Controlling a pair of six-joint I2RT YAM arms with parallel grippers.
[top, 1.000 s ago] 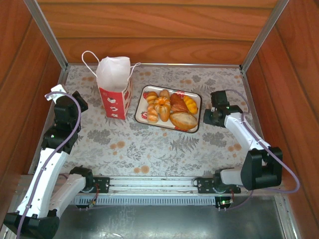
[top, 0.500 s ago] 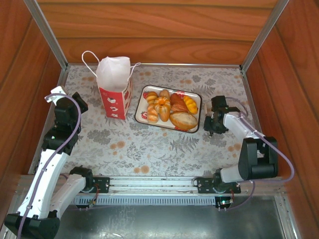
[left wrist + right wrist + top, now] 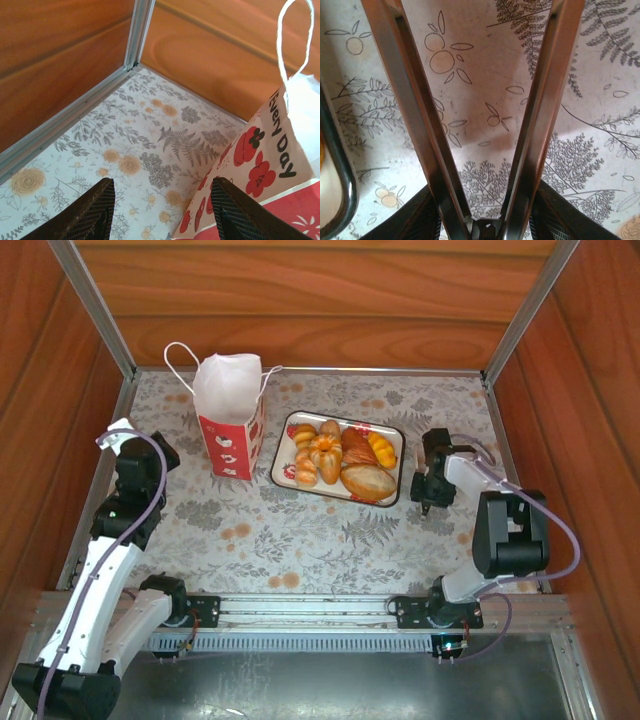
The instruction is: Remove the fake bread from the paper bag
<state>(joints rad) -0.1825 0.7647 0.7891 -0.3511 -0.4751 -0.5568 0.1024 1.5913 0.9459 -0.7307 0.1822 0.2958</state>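
**Q:** How do the right jaws stand?

**A:** They are spread in a V. The fingers [image 3: 415,115] are apart, with the flower-print desk [image 3: 485,100] seen between them, and they hold a pair of tongs. The dark rim of the tray [image 3: 342,175] lies just to one side.

**Q:** And the left jaws?

**A:** They are also spread but hold nothing. Their fingertips [image 3: 95,210] frame bare desk, and the paper bag [image 3: 270,165] stands just beside them.

**Q:** What do the containers hold?

**A:** The tray [image 3: 279,468] sits mid-desk and carries the fake bread [image 3: 340,455]. The oval loaf [image 3: 368,481] is at its near right, the flower-shaped bun [image 3: 324,445] is in the middle, and the dark croissant [image 3: 355,445] lies beside the bun. An orange roll [image 3: 382,448] is at the right, and small rolls line the left side. The paper bag [image 3: 232,430] stands upright just left of the tray, with its cord handles [image 3: 180,365] raised. Whether anything is inside the bag cannot be told.
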